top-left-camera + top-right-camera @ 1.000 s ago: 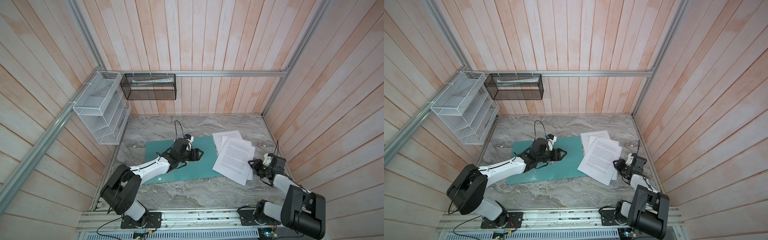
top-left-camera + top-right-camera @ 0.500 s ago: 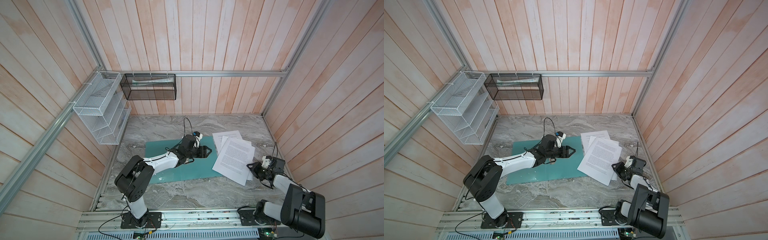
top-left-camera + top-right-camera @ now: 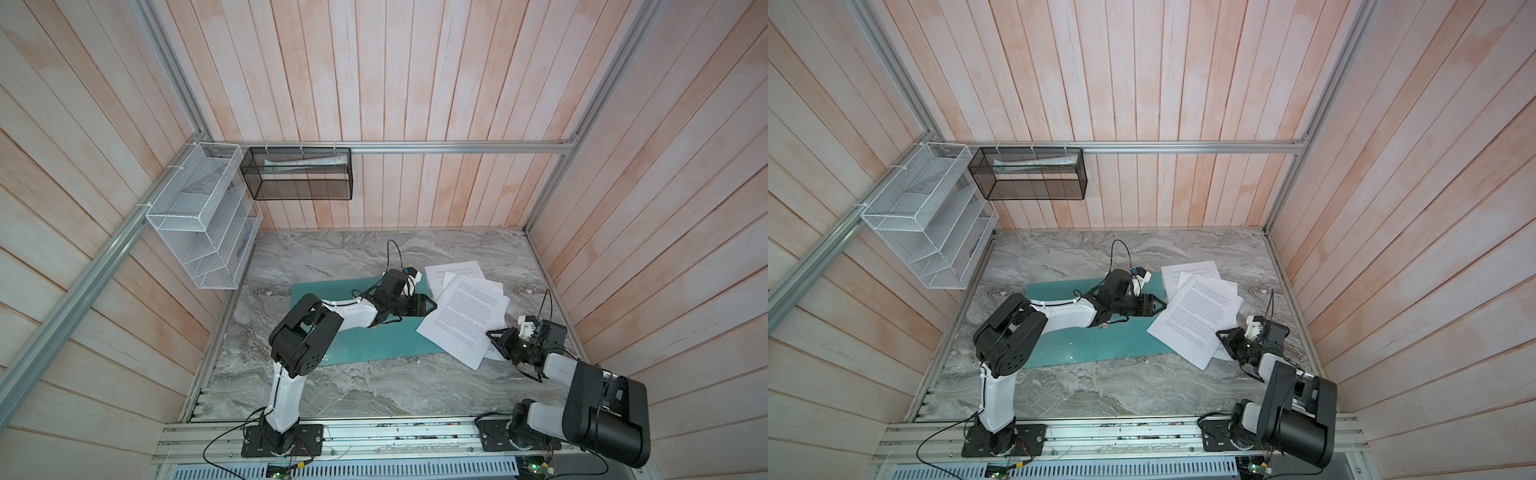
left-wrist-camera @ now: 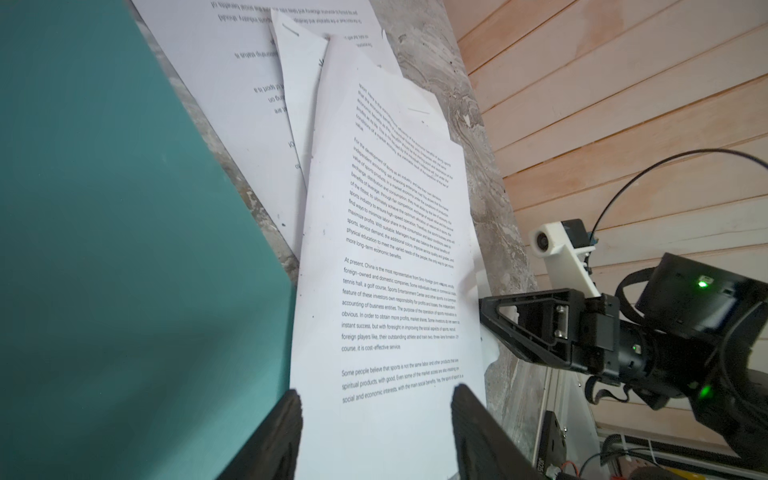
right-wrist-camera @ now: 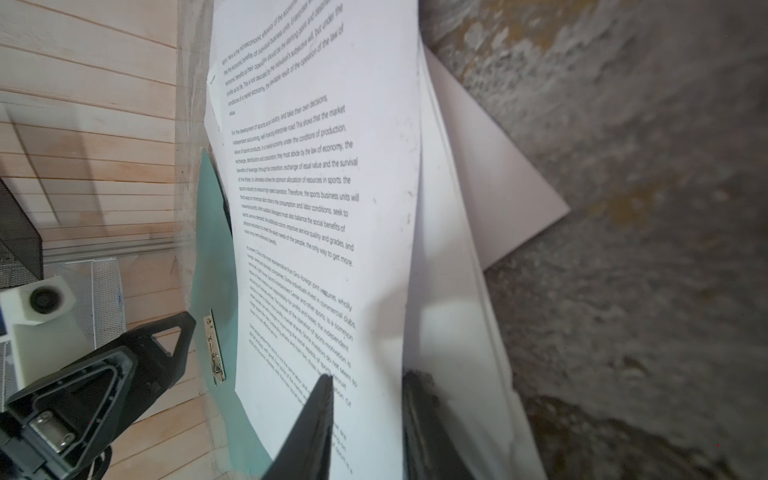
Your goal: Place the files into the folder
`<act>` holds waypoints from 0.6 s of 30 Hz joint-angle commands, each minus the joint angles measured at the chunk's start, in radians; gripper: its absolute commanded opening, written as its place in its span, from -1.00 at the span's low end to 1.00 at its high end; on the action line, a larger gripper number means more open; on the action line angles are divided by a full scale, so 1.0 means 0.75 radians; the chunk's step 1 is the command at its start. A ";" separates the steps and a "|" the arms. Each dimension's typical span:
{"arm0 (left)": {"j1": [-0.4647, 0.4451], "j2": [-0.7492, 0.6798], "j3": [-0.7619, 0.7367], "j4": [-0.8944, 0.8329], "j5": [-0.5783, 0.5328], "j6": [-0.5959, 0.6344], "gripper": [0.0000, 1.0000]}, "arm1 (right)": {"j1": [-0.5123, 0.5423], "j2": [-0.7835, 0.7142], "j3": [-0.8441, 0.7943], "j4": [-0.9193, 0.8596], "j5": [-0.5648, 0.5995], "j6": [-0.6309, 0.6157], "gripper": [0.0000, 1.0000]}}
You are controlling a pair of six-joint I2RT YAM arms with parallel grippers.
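In both top views the files (image 3: 465, 316) (image 3: 1196, 316) lie fanned on the marble at the right end of the folder (image 3: 374, 345) (image 3: 1092, 345), the top sheet overlapping its near right corner. The left gripper (image 3: 432, 306) sits over the folder's right edge and the right gripper (image 3: 490, 334) at the sheets' edge farthest from the folder. How the jaws stand is too small to read there

The left wrist view shows the left gripper (image 4: 376, 395) with jaws spread wide, the printed top sheet between them, pinching nothing. The right wrist view shows the right gripper (image 5: 368, 380) with jaws a little apart astride the sheets' raised edge, and the folder's metal clip (image 5: 216, 353)

The top views and the right wrist view show the white wire rack (image 3: 199, 224) and black mesh basket (image 3: 299, 174) on the walls beyond the folder
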 commanded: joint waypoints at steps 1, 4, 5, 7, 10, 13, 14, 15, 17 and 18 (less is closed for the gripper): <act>-0.016 0.037 0.049 0.050 0.074 -0.007 0.17 | -0.004 0.015 -0.024 0.053 -0.038 0.029 -0.41; -0.028 0.069 0.064 0.046 0.087 -0.012 0.16 | -0.005 0.024 -0.040 0.101 -0.063 0.056 -0.40; -0.031 0.082 0.066 0.047 0.089 -0.014 0.15 | -0.004 0.028 -0.044 0.120 -0.074 0.066 -0.41; -0.032 0.102 0.065 0.051 0.091 -0.023 0.13 | -0.003 0.037 -0.046 0.151 -0.098 0.082 -0.41; -0.032 0.125 0.050 0.069 0.093 -0.043 0.12 | -0.004 0.039 -0.046 0.195 -0.131 0.107 -0.40; -0.032 0.152 0.048 0.067 0.097 -0.051 0.11 | -0.003 0.041 -0.039 0.215 -0.147 0.115 -0.40; -0.032 0.161 0.047 0.066 0.099 -0.051 0.11 | 0.000 0.045 -0.034 0.220 -0.153 0.112 -0.40; -0.032 0.169 0.044 0.067 0.101 -0.051 0.11 | -0.002 0.048 -0.029 0.219 -0.155 0.112 -0.40; -0.031 0.184 0.037 0.070 0.109 -0.052 0.08 | 0.004 0.058 -0.022 0.235 -0.166 0.112 -0.40; -0.032 0.190 0.034 0.072 0.111 -0.054 0.08 | 0.011 0.062 -0.020 0.241 -0.165 0.114 -0.39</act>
